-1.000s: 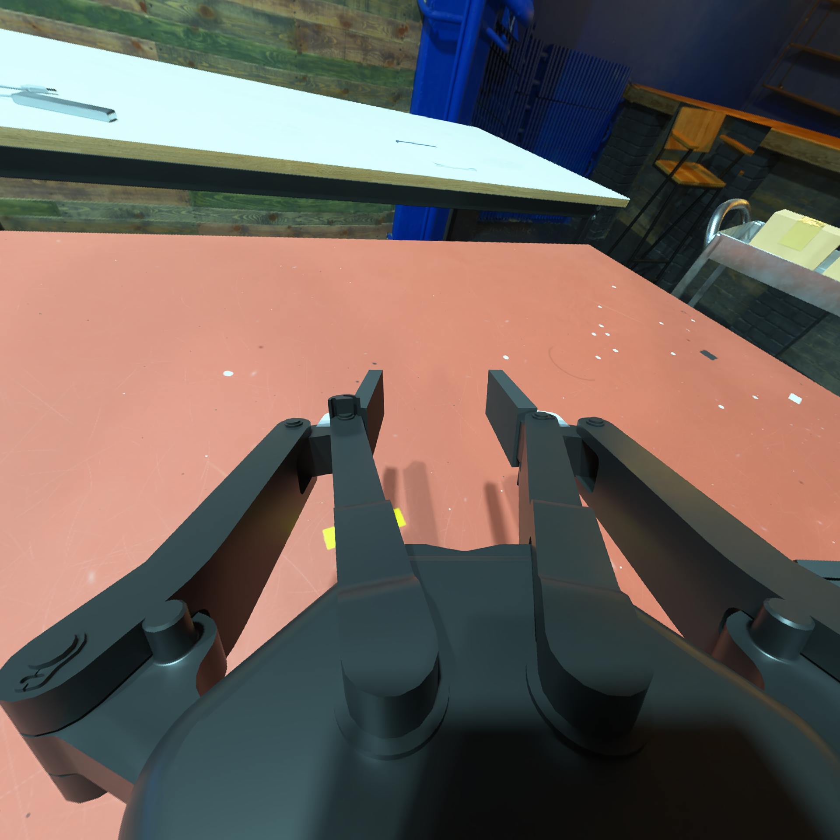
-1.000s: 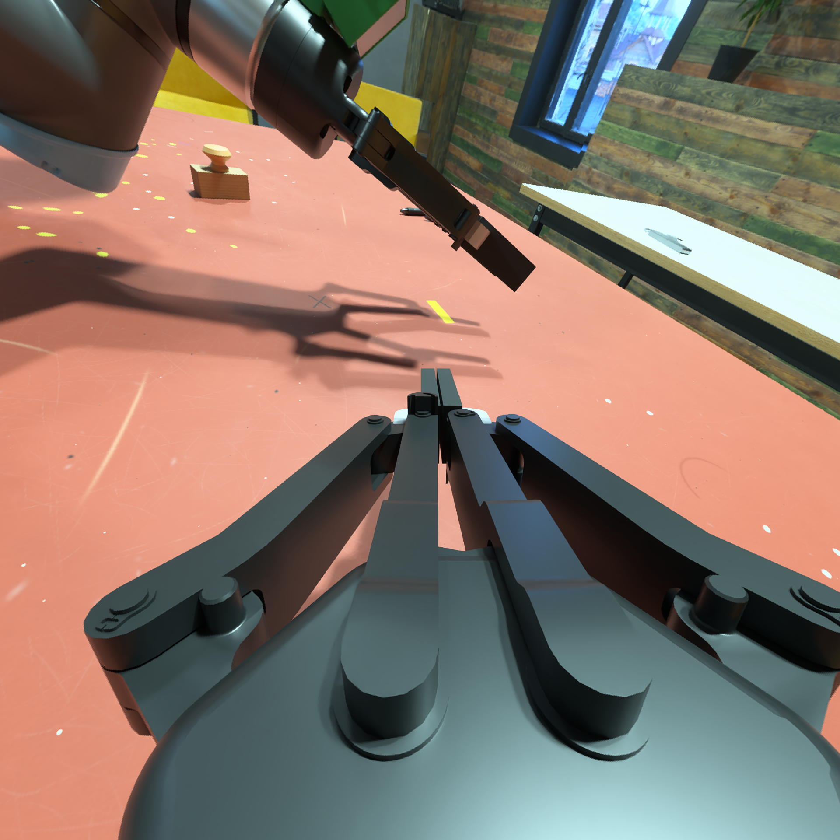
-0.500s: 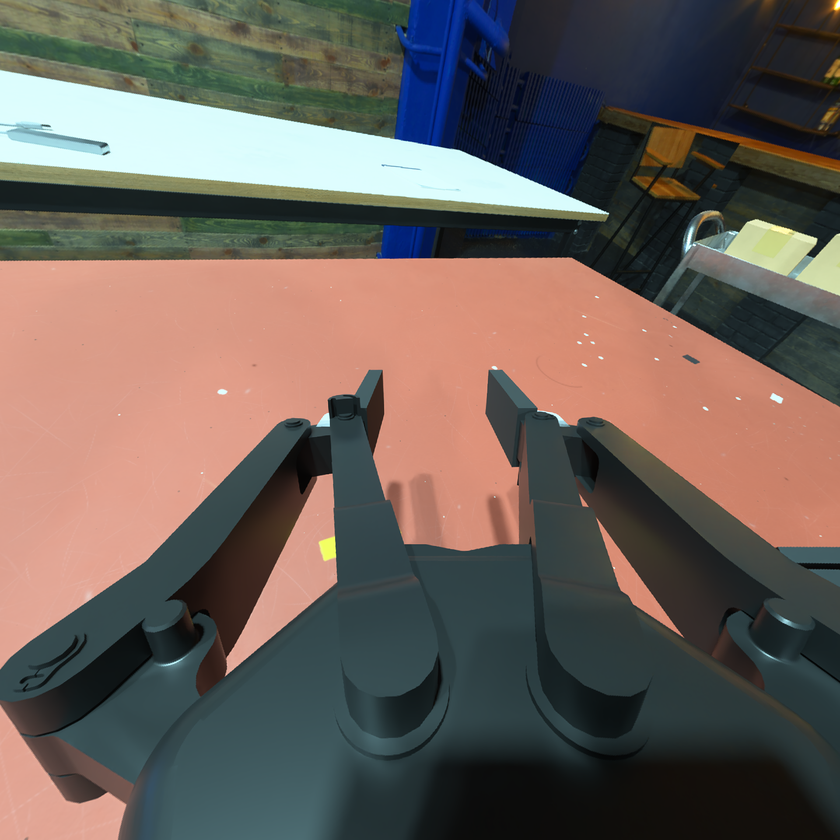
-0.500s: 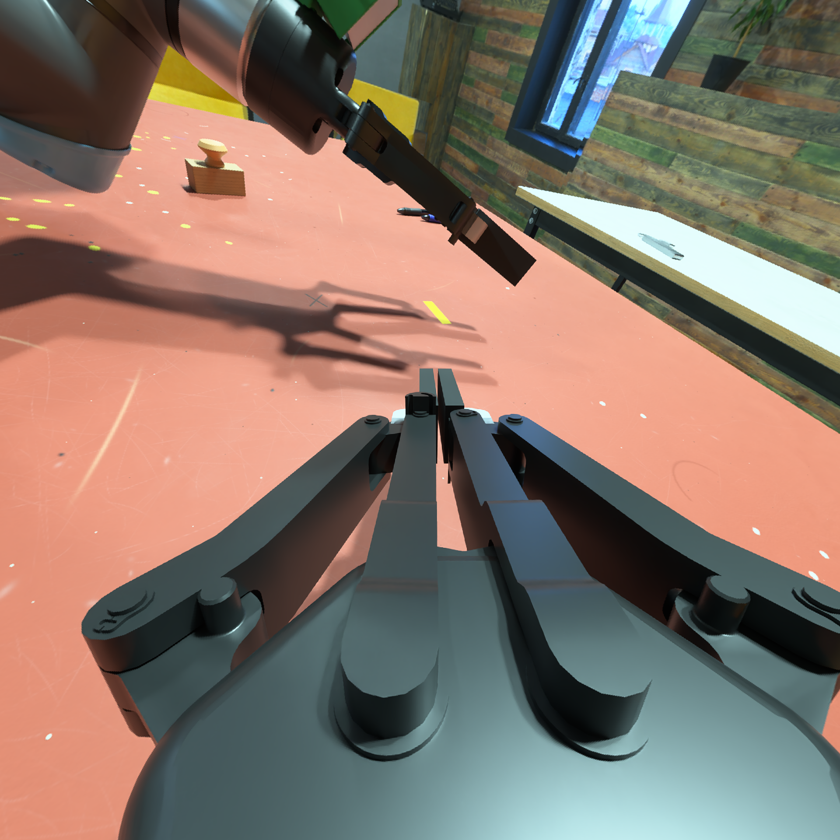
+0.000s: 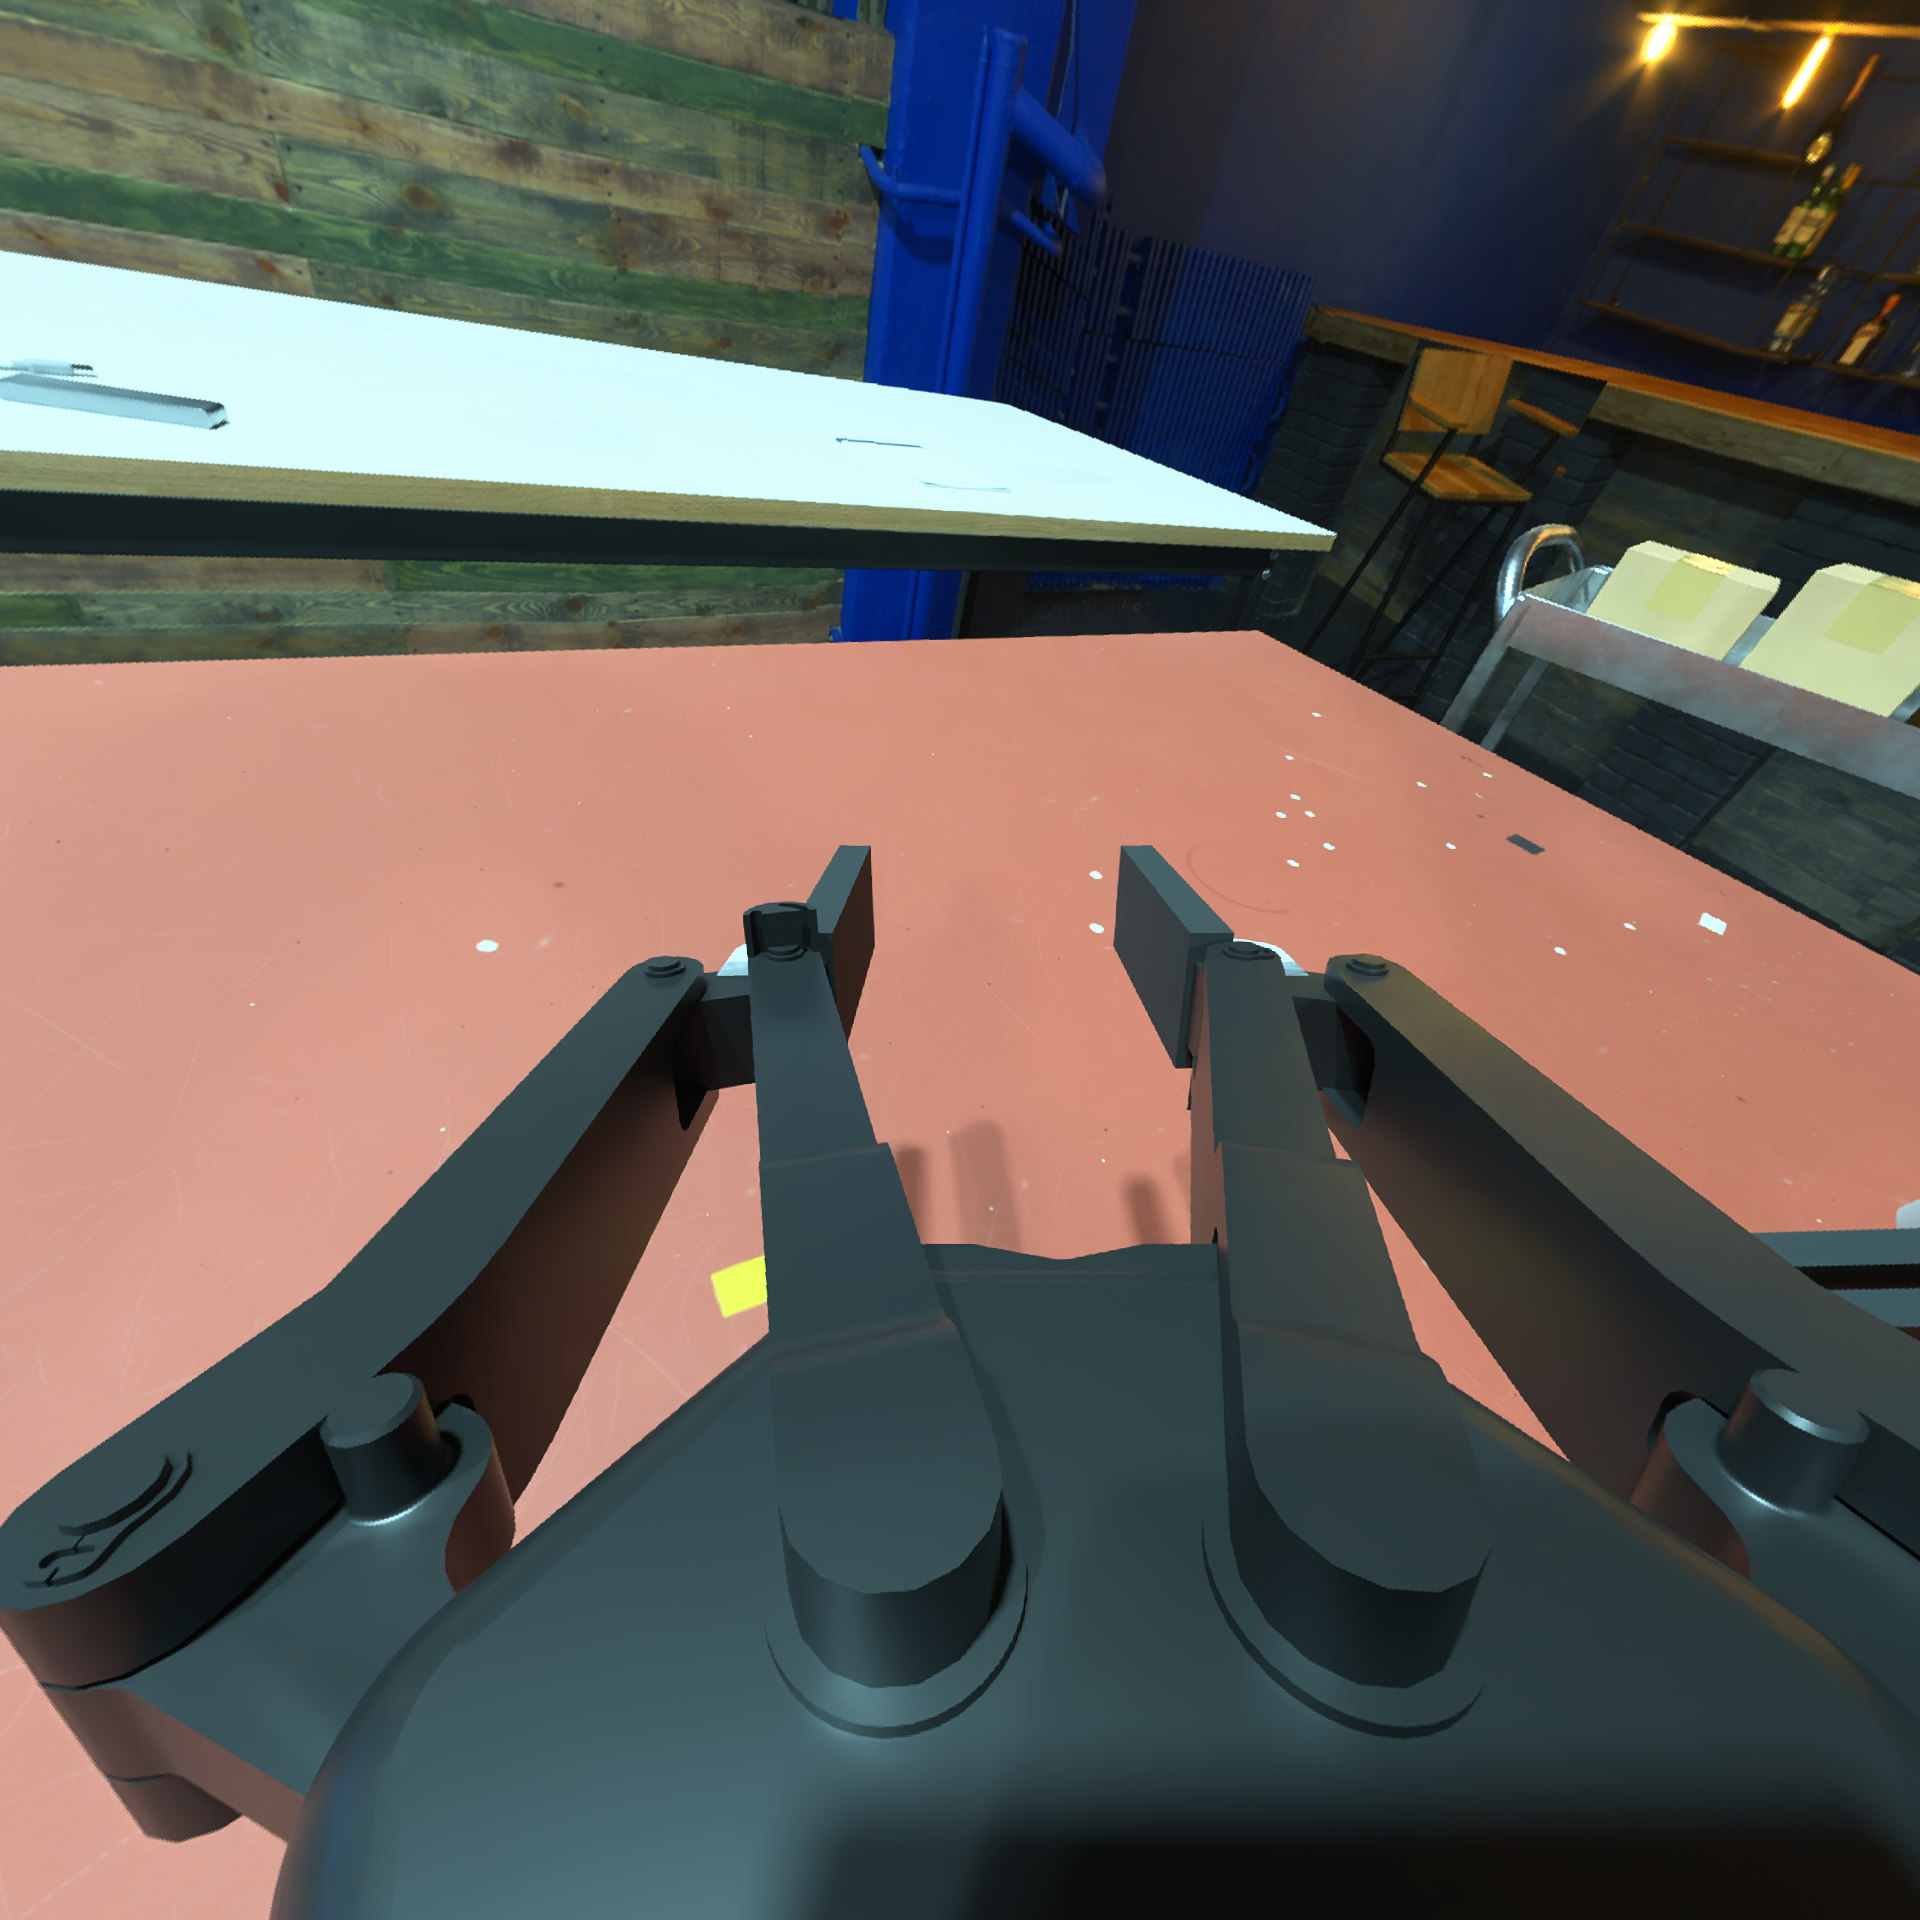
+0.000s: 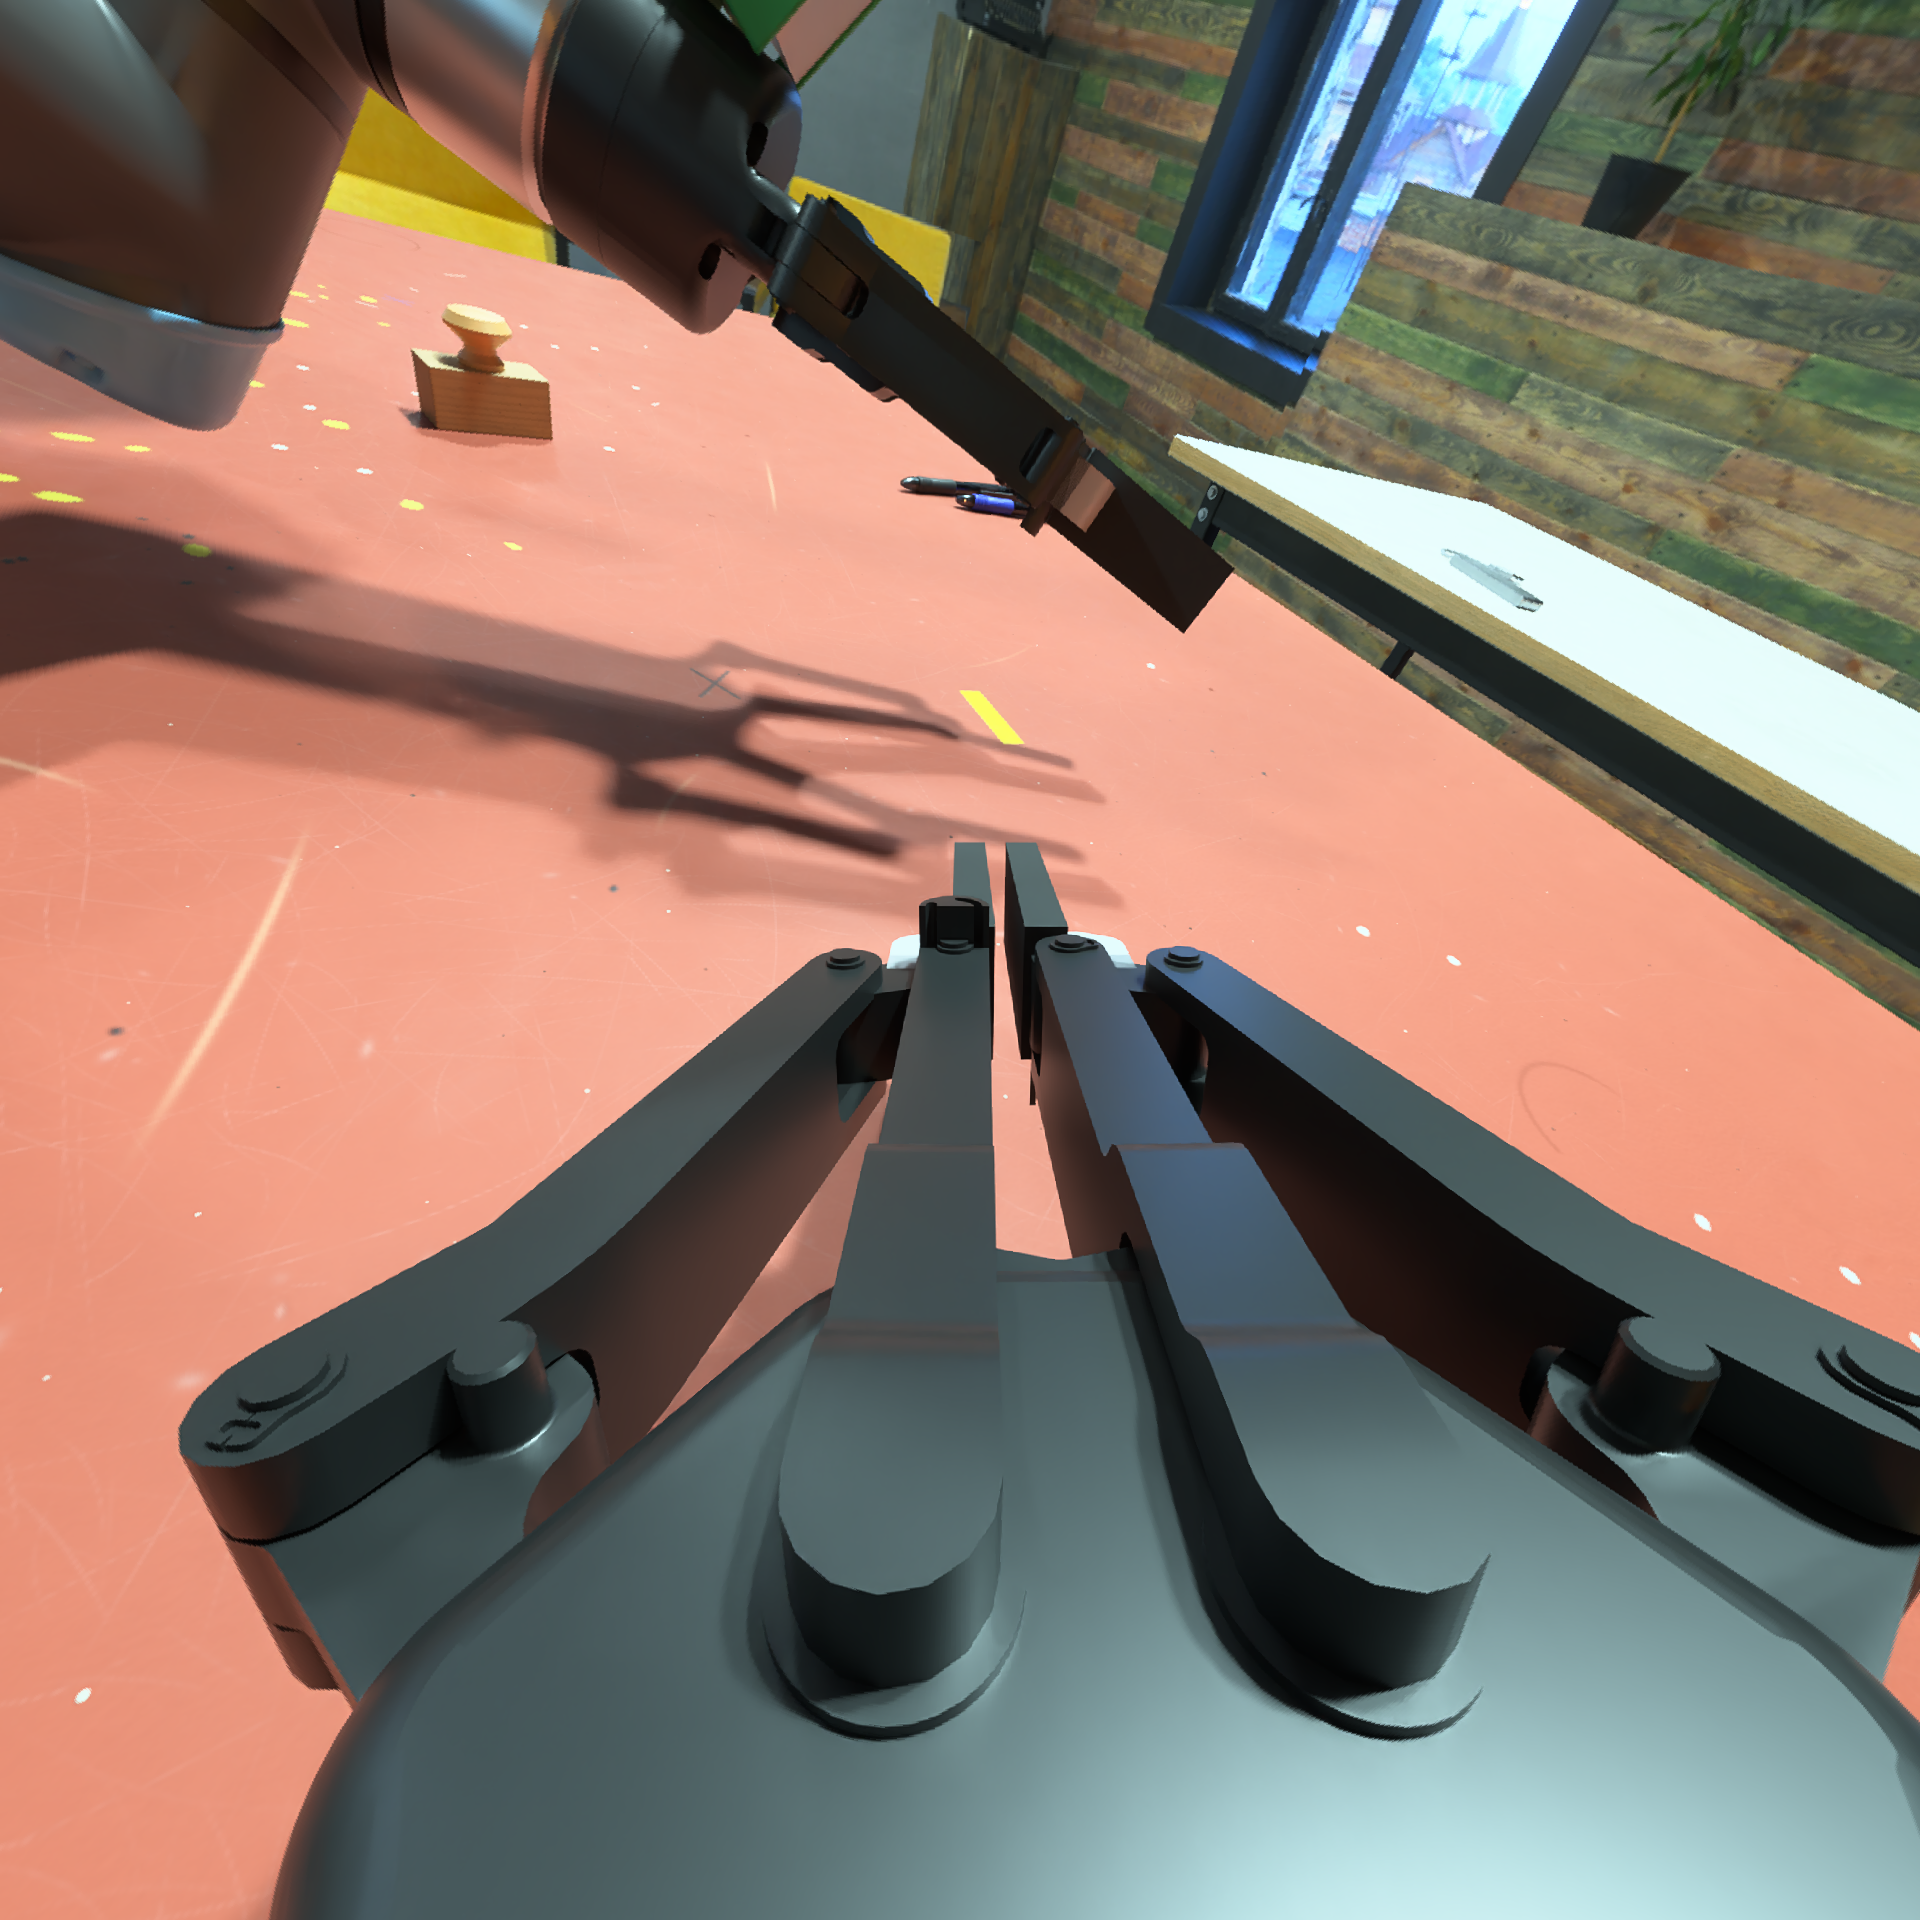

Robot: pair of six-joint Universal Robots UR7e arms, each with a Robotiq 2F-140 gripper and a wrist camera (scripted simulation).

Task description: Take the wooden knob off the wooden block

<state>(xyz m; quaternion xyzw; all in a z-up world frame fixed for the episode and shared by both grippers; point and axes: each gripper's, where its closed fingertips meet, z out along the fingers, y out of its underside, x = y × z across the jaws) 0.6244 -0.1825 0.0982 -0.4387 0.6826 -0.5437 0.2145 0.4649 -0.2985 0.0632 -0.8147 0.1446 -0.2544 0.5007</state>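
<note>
The wooden block (image 6: 483, 405) stands far off on the red table (image 6: 416, 935), with the wooden knob (image 6: 476, 327) upright on top of it; it shows only in the right wrist view. My right gripper (image 6: 997, 868) hovers low over the table, far from the block, its jaws nearly together with a narrow gap and nothing between them. My left gripper (image 5: 995, 904) is open and empty above the table. It also shows in the right wrist view (image 6: 1174, 592), held in the air between the right gripper and the block.
Two pens (image 6: 961, 494) lie on the table beyond the left gripper. A yellow tape mark (image 6: 992, 717) lies under it. A white table (image 5: 623, 436) stands past the far edge. A metal cart with boxes (image 5: 1714, 623) stands at the right.
The left gripper has turned a little, so the table's far edge sits lower in its view. The right gripper's jaws have parted by a sliver. The block has not moved.
</note>
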